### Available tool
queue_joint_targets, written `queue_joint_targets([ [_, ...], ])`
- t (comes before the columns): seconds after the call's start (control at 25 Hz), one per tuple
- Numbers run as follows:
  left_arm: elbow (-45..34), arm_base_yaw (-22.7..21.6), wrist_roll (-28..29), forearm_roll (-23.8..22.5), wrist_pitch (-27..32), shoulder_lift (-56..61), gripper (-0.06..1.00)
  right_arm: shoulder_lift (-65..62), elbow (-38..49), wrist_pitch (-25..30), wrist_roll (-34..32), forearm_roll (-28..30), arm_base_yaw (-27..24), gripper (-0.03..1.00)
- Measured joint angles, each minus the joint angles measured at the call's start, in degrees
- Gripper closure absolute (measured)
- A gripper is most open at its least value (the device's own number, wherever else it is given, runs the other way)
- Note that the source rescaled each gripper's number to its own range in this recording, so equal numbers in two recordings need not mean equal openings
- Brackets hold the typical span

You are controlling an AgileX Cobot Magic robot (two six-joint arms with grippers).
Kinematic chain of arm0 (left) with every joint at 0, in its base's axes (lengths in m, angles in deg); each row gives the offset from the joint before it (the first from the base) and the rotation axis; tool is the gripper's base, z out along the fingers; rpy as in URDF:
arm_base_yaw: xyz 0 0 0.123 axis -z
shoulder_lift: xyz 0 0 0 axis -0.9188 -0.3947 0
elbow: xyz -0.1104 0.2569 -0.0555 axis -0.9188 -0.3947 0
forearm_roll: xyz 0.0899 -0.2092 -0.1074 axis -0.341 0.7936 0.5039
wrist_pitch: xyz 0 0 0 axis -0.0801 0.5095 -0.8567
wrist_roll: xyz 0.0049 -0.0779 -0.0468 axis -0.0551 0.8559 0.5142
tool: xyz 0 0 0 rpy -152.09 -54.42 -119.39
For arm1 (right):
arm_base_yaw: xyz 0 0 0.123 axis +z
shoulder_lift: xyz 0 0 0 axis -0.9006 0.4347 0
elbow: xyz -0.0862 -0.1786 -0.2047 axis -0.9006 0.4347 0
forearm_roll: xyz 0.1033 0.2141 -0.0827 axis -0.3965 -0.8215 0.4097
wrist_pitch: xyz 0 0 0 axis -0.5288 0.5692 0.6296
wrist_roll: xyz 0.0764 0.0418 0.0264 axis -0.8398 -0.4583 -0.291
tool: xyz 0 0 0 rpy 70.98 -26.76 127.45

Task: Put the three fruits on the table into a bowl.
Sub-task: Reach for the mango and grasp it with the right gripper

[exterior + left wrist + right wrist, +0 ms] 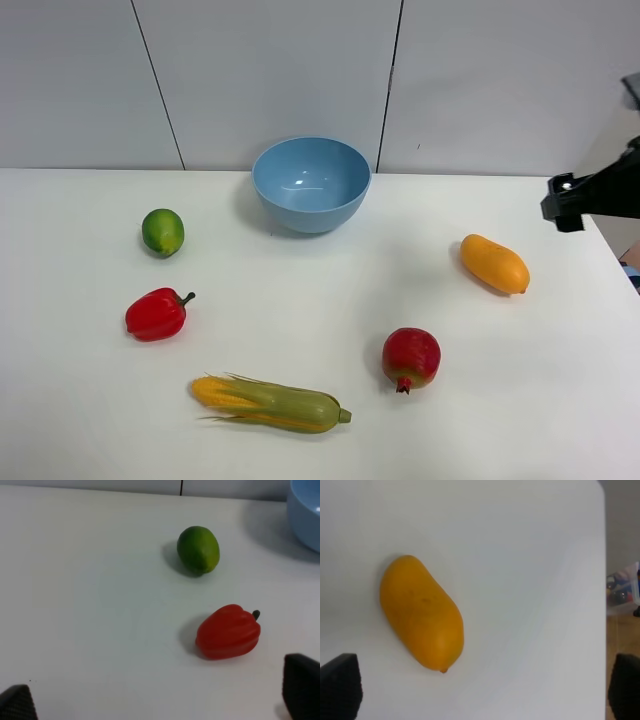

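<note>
The light-blue bowl [311, 184] stands at the back middle of the white table [320, 300]; its rim shows in the left wrist view [305, 515]. The green lime [163, 232] [198, 550] lies at the left. The orange-yellow mango [494, 264] [421, 612] lies at the right. The red pomegranate [411, 358] lies front right. My left gripper [160, 700] is open and empty, hovering short of the lime; it is out of the exterior view. My right gripper [482, 690] is open and empty up to the right of the mango; its arm [590, 195] enters at the right edge.
A red bell pepper [156, 314] [228, 632] lies just in front of the lime, between it and my left gripper. A corn cob in green husk [270, 402] lies at the front. The table's right edge [602, 580] runs close beside the mango.
</note>
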Motion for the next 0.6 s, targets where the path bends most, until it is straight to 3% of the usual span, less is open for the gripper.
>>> queue_joint_targets([
  [0.2,0.0,0.0,0.0,0.0,0.0,0.0,-0.06,15.2,-5.9,-3.9,6.1,-3.9,0.0,-0.03],
  [0.44,0.0,0.0,0.0,0.0,0.0,0.0,-0.06,27.2,-7.3,-7.4,17.3,-15.6,-1.7,-0.03],
  [0.6,0.0,0.0,0.0,0.0,0.0,0.0,-0.06,32.6,-7.3,-9.3,22.4,-19.7,-3.9,-0.03],
])
